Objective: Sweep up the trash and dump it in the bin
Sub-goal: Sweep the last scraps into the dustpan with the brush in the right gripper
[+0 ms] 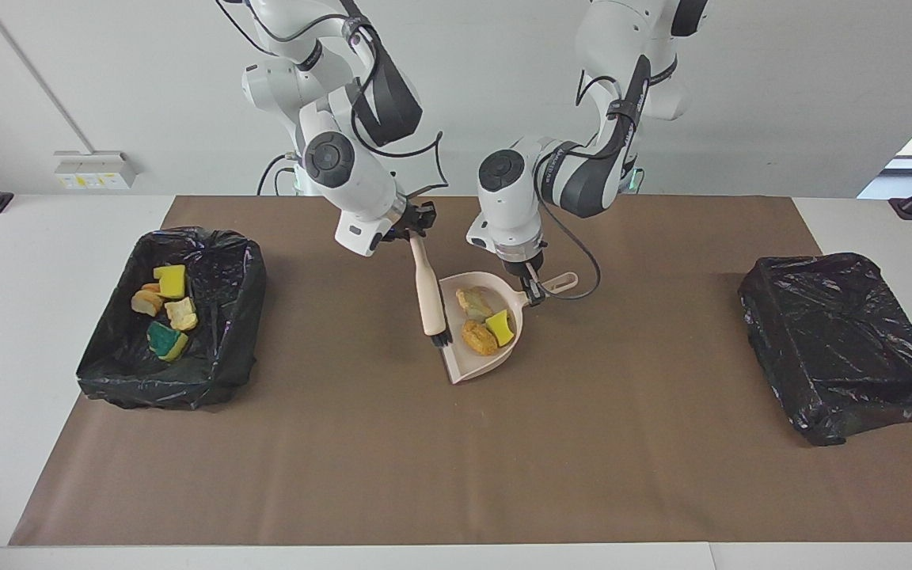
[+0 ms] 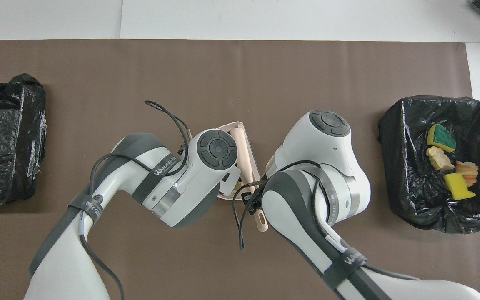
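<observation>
1. White table [image 1: 20, 332], long axis running from the right arm's end to the left arm's end.
2. Brown mat [image 1: 456, 459] lies flat on the table and covers most of it; bare white strips show at both ends.
3. Overhead view, clock face centred on the mat: pale pink dustpan [image 1: 484, 366] at centre, resting on the mat.
4. Black-lined bin [image 2: 436, 208] at 3 o'clock, straddling the mat's edge at the right arm's end.
5. Second black-lined bin [image 2: 2, 137] at 9 o'clock, at the left arm's end.
</observation>
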You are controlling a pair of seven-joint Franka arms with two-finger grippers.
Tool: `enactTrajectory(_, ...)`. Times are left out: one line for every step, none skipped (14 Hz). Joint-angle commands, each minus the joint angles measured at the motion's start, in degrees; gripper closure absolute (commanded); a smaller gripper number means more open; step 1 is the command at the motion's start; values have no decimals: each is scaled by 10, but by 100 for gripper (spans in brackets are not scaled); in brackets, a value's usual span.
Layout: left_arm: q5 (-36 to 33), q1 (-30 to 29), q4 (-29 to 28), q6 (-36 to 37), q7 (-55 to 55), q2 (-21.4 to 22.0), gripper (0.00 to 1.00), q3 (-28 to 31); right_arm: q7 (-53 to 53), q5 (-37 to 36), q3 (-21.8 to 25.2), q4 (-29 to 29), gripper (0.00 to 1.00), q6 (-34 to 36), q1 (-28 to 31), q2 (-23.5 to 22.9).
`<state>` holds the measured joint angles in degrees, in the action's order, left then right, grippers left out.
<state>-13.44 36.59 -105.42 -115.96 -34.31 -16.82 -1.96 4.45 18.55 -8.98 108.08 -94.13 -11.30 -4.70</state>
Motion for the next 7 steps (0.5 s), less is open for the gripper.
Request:
enactTrajectory(8, -2, -21, -51, -29, 16, 100, 5, 31, -73, -4, 19, 100, 20, 13, 28)
enactTrajectory(9, -5, -22, -49, -40, 29, 100, 5, 65, -97, -6, 27, 100, 22, 11, 33)
enactTrajectory(9, -15, -26, -44, -65, 44, 100, 5, 90, -102, -7, 42, 100, 21, 9, 42)
enactTrajectory(9, -25, -34, -39, -93, 58, 100, 6, 100, -102, -7, 56, 100, 18, 8, 51)
enactTrajectory(9, -35, -49, -37, -116, 76, 100, 6, 103, -102, -7, 65, 100, 20, 8, 57)
enactTrajectory(9, -60, -62, -36, -134, 91, 100, 6, 104, -102, -7, 75, 100, 21, 10, 62)
enactTrajectory(9, -81, -73, -29, -164, 109, 100, 6, 105, -102, -8, 84, 100, 19, 8, 69)
